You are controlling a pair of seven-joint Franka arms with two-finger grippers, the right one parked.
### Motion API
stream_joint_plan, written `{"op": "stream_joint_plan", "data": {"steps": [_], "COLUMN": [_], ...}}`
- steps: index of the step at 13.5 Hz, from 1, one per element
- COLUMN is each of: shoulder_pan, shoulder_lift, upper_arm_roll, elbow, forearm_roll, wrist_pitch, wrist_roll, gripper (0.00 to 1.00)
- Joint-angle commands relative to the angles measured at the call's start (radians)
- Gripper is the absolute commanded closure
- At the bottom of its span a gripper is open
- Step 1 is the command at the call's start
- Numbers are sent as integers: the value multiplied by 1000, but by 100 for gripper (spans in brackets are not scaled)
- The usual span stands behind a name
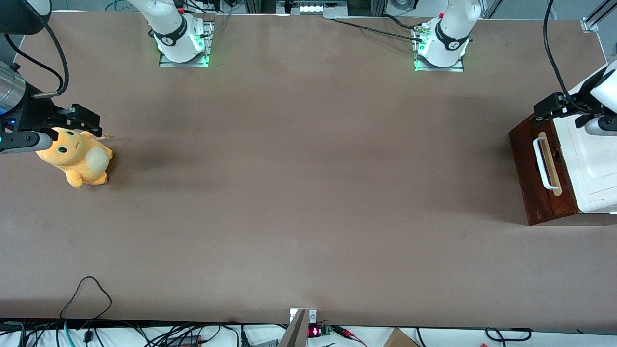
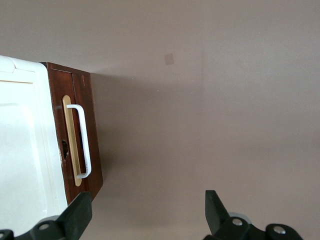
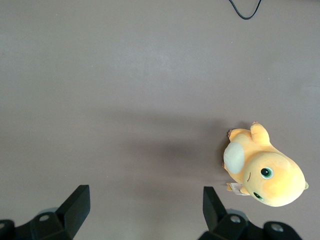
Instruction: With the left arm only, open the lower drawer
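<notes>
Here the brown table (image 1: 308,193) fills most of the scene, and no writing on it or on anything it carries can be read. The white left arm (image 1: 608,86) reaches in over the cabinet (image 1: 595,168) at the working arm's end of the table. Its black jaws (image 2: 148,212) hang in the air, spread wide and holding nothing, one finger (image 2: 80,212) over the cabinet's corner and the other over bare table. The cabinet has a white top, and the lower drawer (image 1: 542,176) beneath the jaws is shut, flush with the cabinet's face. Its front is dark reddish-brown wood, glossy, with a pale wood strip running along it. A white bar handle (image 1: 542,164) stands off that strip, untouched, just below the jaws. Well away from the jaws, toward the parked arm's end, lies a small yellow plush toy (image 1: 77,156).
</notes>
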Motion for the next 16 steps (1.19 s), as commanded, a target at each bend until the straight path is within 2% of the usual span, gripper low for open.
{"op": "stream_joint_plan", "data": {"steps": [1, 6, 16], "shoulder_pan": [3, 4, 6], "shoulder_lift": [4, 12, 30], "upper_arm_roll": [7, 9, 9], "elbow": [39, 39, 39], "forearm_roll": [-24, -52, -35], "wrist_pitch": [-25, -36, -24], "wrist_roll": [23, 22, 103], "gripper": [0, 0, 0]}}
